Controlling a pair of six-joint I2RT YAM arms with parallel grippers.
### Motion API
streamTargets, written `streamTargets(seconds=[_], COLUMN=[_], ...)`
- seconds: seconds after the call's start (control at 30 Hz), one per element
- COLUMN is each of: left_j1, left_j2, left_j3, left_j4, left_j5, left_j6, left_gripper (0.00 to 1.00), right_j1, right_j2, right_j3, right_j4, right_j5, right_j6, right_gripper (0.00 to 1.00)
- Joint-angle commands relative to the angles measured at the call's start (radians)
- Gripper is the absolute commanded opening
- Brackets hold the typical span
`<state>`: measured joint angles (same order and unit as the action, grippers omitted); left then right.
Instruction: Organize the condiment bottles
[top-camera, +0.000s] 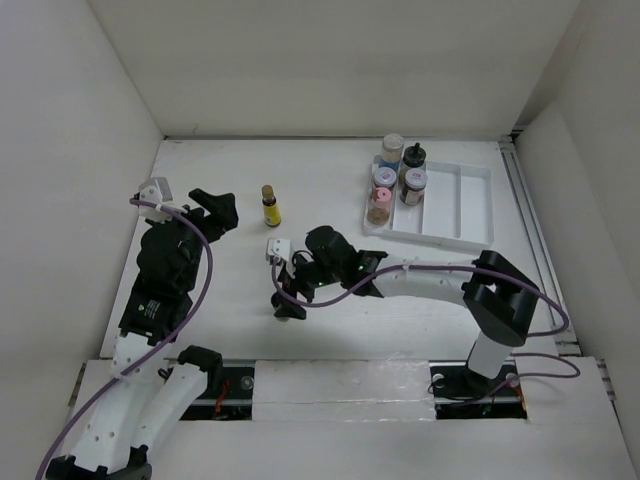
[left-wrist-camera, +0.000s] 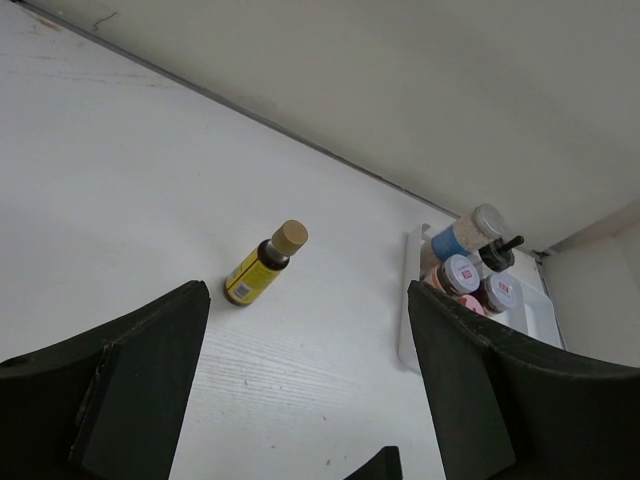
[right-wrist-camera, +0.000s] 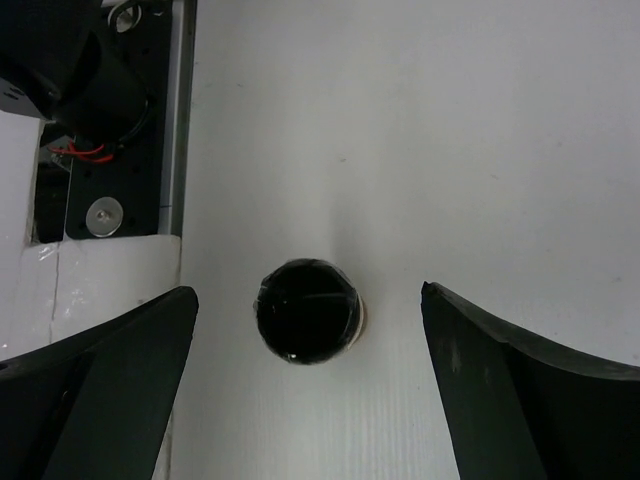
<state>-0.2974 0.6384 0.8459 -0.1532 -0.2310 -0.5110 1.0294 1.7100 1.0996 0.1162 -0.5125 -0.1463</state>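
Desk: a white desk (top-camera: 330, 175) with plain white walls around it.
Left gripper: the left gripper (top-camera: 221, 212) hangs over the left part of the desk. Its fingers (left-wrist-camera: 140, 380) are apart and there is nothing between them.
Right gripper: the right gripper (right-wrist-camera: 308, 297) points at a slant down at the desk, near the middle of the front part. Its two fingers (right-wrist-camera: 110, 390) are spread wide.
Black-capped bottle: the black-capped bottle (right-wrist-camera: 307, 312) stands upright on the desk between the right gripper's fingers. In the right wrist view, bare desk shows on each side of the cap, so neither finger touches it.
Slim yellow bottle: the slim yellow bottle (top-camera: 270, 206) stands alone on the desk. It is just to the right of the left gripper and well apart from the tray.
Tray: the white divided tray (top-camera: 470, 205) lies at the far right of the desk. Its right compartments are bare.
Bottles at the tray: five are packed close together at its left end.
- Farthest are the blue-banded jar (top-camera: 391, 152) and the small black-topped bottle (top-camera: 414, 157).
- In front of them are the silver-lidded jar (top-camera: 383, 178) and the darker jar (top-camera: 413, 186).
- Nearest is the pink shaker (top-camera: 379, 207).
Unclear: I cannot tell if the two farthest stand inside the tray or just behind its rim.
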Motion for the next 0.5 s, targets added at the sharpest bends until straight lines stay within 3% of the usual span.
streamTargets(seconds=[0.0, 0.13, 0.3, 0.37, 0.47], left_j1=[-0.002, -0.002, -0.002, -0.002, -0.002], left_j2=[-0.002, -0.002, 0.007, 0.007, 0.007], left_j3=[0.016, 0.016, 0.016, 0.016, 0.016], left_j4=[0.049, 0.058, 0.049, 0.049, 0.049], left_j5=[0.016, 0.016, 0.025, 0.025, 0.025], left_j6=[0.016, 0.025, 0.025, 0.025, 0.025], left_gripper=[0.77, 0.78, 0.78, 0.78, 0.78], right_j1=[0.012, 0.012, 0.021, 0.021, 0.021], right_j2=[0.036, 0.082, 0.146, 0.146, 0.146], right_j3=[0.077, 0.088, 0.108, 0.108, 0.108], right_j4=[0.016, 0.046, 0.071, 0.071, 0.083], right_j5=[0.0, 0.022, 0.035, 0.055, 0.055], right_j6=[-0.022, -0.013, -0.013, -0.013, -0.013], right_gripper=[0.99, 0.99, 0.84, 0.75, 0.54])
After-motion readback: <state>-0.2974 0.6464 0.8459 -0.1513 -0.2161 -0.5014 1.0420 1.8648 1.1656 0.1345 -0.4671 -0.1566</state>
